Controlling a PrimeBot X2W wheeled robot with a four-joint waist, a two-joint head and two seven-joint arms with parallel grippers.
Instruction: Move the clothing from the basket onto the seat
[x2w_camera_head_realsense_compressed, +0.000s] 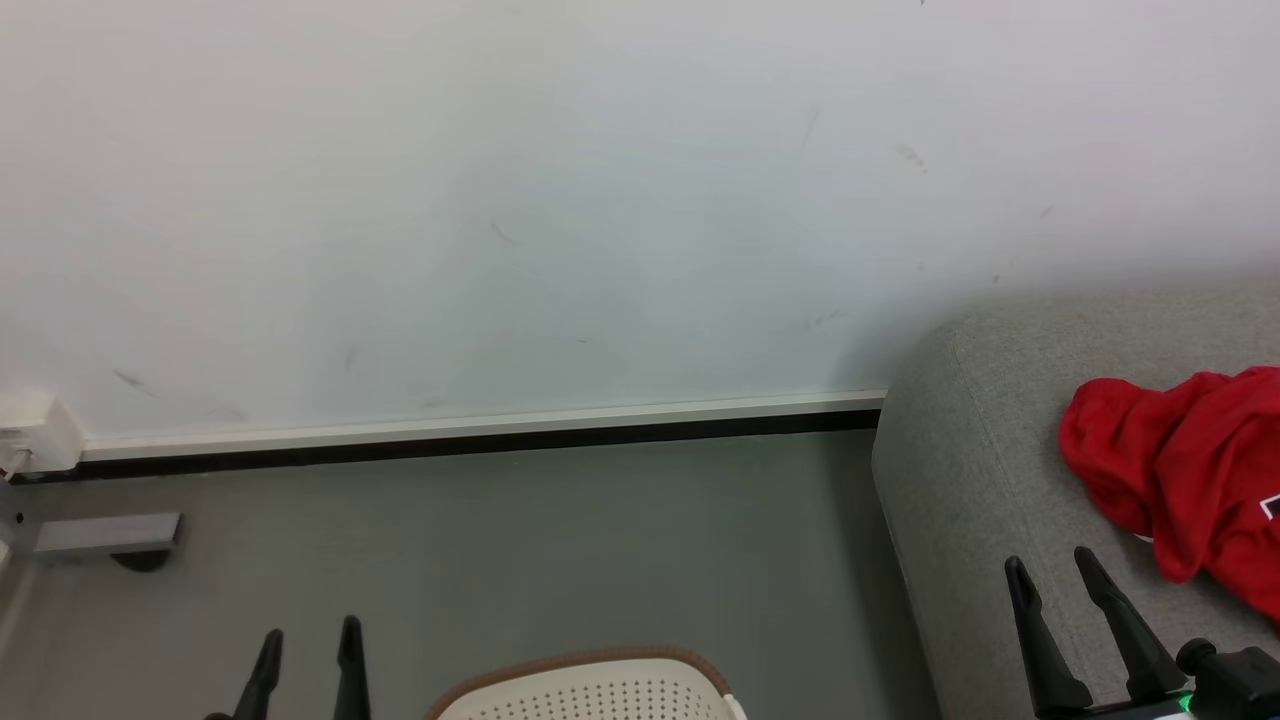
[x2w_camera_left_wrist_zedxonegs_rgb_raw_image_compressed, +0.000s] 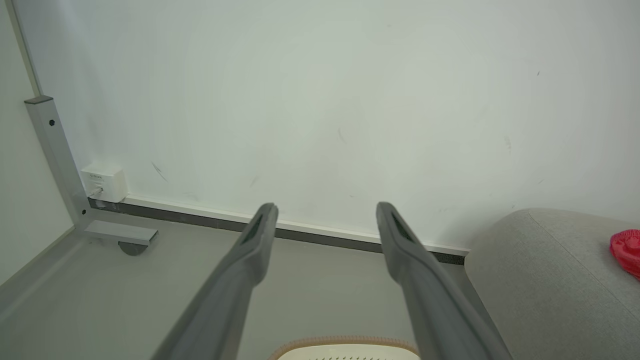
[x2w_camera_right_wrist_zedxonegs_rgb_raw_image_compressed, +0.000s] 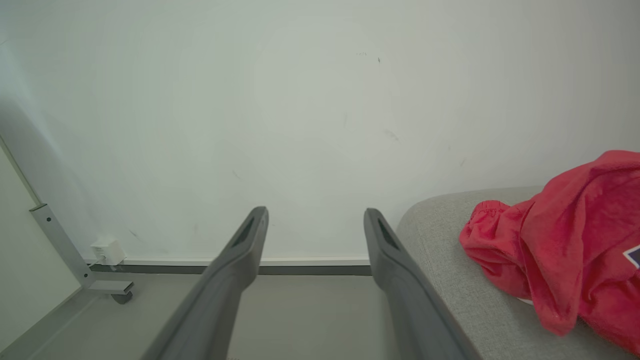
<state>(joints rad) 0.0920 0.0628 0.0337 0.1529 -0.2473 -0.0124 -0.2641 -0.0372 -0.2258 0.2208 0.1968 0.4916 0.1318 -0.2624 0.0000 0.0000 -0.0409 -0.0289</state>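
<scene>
both claws stand apart and hold nothing. the left claw (x2w_camera_head_realsense_compressed: 311, 630) is over bare floor and the right claw (x2w_camera_head_realsense_compressed: 1050, 558) is over the seat (x2w_camera_head_realsense_compressed: 960, 470). the clothing (x2w_camera_head_realsense_compressed: 1170, 470) lies bunched on the seat just right of the right claw, near its tips but apart from them. the basket (x2w_camera_head_realsense_compressed: 590, 690) rim sits between the two claws, nearer the left one. its inside is hidden, so i cannot tell whether anything is left in it.

the move looks done or close to it, so the main risk is undoing it. if the right claw swings to its right, a fingertip could catch the loose red folds and drag the heap toward the seat's edge, or off it. if the left claw drops to its right, it could knock the basket rim and shove the basket.

a white-bordered dark patch (x2w_camera_head_realsense_compressed: 1270, 508) on the clothing, right of the right claw, is cut off by the picture edge and unreadable. the wall box (x2w_camera_left_wrist_zedxonegs_rgb_raw_image_compressed: 104, 182), far left of the left claw, bears print too small to read.
</scene>
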